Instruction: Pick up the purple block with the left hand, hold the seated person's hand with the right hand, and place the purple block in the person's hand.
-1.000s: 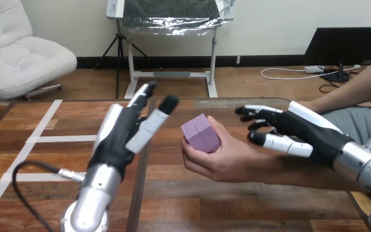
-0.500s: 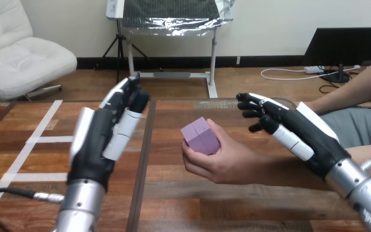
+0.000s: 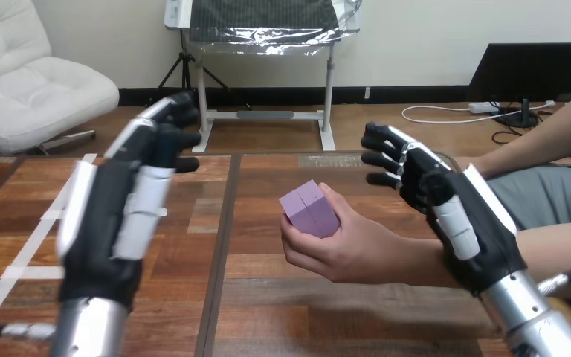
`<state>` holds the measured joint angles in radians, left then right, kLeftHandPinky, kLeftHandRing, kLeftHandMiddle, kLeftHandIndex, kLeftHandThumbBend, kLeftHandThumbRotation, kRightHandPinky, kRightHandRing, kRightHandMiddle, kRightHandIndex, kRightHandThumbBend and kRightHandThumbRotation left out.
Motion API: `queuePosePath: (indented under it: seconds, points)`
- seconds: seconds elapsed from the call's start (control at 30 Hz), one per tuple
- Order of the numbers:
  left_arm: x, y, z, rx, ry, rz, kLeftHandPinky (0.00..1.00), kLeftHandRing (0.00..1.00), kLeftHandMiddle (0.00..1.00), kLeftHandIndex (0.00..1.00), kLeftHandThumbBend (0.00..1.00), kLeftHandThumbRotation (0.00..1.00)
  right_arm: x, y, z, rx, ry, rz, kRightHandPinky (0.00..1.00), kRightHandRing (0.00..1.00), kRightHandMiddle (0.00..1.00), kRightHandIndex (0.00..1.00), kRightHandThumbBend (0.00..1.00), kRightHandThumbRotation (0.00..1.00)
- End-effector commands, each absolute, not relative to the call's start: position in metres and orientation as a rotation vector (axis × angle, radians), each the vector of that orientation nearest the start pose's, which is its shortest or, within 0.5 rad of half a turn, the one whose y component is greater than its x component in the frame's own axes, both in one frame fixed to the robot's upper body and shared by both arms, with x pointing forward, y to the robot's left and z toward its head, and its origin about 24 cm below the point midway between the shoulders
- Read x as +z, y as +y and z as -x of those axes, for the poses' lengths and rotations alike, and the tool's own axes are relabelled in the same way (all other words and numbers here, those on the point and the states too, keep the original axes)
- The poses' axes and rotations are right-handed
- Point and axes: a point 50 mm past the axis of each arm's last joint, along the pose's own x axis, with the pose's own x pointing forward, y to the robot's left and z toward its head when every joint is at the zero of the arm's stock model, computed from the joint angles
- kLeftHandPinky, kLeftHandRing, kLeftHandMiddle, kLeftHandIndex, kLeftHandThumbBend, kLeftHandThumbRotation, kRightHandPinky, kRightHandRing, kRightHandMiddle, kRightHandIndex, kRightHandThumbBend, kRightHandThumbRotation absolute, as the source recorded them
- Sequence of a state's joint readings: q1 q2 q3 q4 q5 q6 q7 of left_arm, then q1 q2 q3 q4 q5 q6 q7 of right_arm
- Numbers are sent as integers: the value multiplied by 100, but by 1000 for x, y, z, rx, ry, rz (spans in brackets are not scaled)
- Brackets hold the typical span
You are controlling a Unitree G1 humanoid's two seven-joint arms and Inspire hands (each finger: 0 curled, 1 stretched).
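In the head view, the purple block (image 3: 310,209) sat in the person's hand (image 3: 342,249), which reached in from the view's right and hovered palm-up above the middle of the wooden bench (image 3: 268,297). The person's fingers curled under the block's lower side and the thumb pressed against its right face, so the block was lifted clear of the bench top.

The left hand (image 3: 115,216) stood raised at the view's left, well apart from the block and level with it or a little higher. Its fingers pointed up and away, nearly straight, and it grasped nothing; its white back shell showed only along its left edge. The right hand (image 3: 453,216) stood to the right of the block, rising beside the person's wrist, with its fingers spread loosely and pointing up and to the left. It was released too, with nothing curled inside it. Whether its palm touched the person's forearm could not be told. The block lay between the two robot hands, nearer the right one.

The block was a pale lilac cube, tilted so one corner pointed upward. Thin seams crossed its visible faces, dividing them into smaller squares. White tape lines (image 3: 26,253) ran across the bench at the left.
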<state>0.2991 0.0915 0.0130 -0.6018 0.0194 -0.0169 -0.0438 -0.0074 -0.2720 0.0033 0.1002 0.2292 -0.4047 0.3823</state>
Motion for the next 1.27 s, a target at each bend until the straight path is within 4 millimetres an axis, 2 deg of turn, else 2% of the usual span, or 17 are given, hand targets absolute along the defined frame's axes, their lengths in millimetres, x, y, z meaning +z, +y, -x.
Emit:
queuePosePath:
  seconds: [0.0, 0.07, 0.4, 0.7, 0.87, 0.93, 1.0, 1.23]
  points:
    - [141, 174, -174, 13, -432, -105, 56, 76, 79, 77, 71, 100, 96, -179, -242, 321, -491, 33, 86, 88, 89, 88, 96, 100]
    - [143, 175, -170, 11, -444, -82, 51, 76, 79, 77, 74, 100, 97, -176, -238, 312, -510, 17, 85, 87, 88, 87, 97, 100]
    - [142, 178, -161, 16, -490, 108, 36, 72, 75, 72, 68, 100, 102, -164, -223, 317, -567, -74, 83, 86, 88, 88, 91, 100]
    - [138, 177, -157, 52, -492, 135, 31, 70, 73, 70, 61, 100, 101, -159, -211, 336, -560, -136, 84, 87, 89, 89, 92, 100]
    - [137, 175, -157, 45, -500, 134, 28, 72, 74, 70, 61, 100, 99, -157, -206, 359, -549, -183, 85, 88, 90, 89, 93, 100]
    - [136, 174, -157, 41, -502, 130, 17, 73, 75, 70, 61, 100, 98, -156, -204, 366, -545, -201, 85, 89, 90, 89, 94, 100]
    - [136, 174, -157, 39, -504, 127, 11, 74, 76, 71, 61, 100, 97, -156, -203, 372, -544, -212, 85, 89, 90, 89, 94, 99]
    - [135, 173, -158, 20, -512, 104, 2, 78, 80, 73, 63, 100, 93, -154, -198, 397, -529, -227, 84, 89, 90, 89, 93, 97]
